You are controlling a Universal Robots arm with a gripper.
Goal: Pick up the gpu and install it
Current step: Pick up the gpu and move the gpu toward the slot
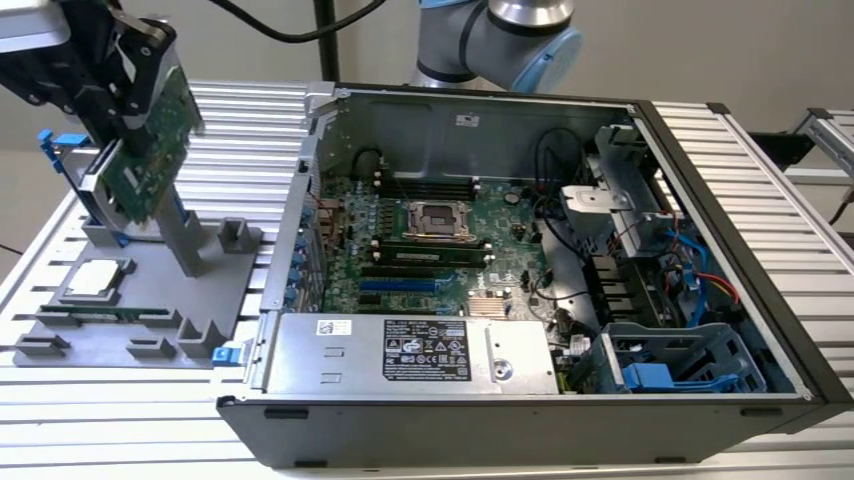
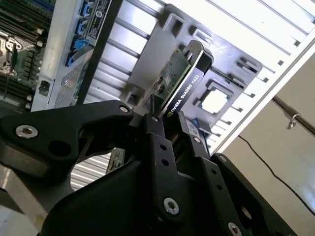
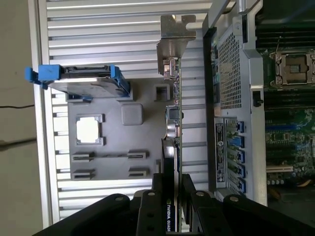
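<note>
On exterior view's left of computer case (image 1: 534, 430), outside it: gripper (image 1: 127, 105) clamped on graphics card (image 1: 144, 170); card stood upright, hung below fingers, metal bracket (image 3: 173, 42) at far end. Grey tray (image 1: 147, 300) also left of case.

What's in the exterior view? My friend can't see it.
The gripper holds the gpu, a green card, by a gray tray at the exterior view's left. At that view's right lies an open computer case, its motherboard showing.
</note>
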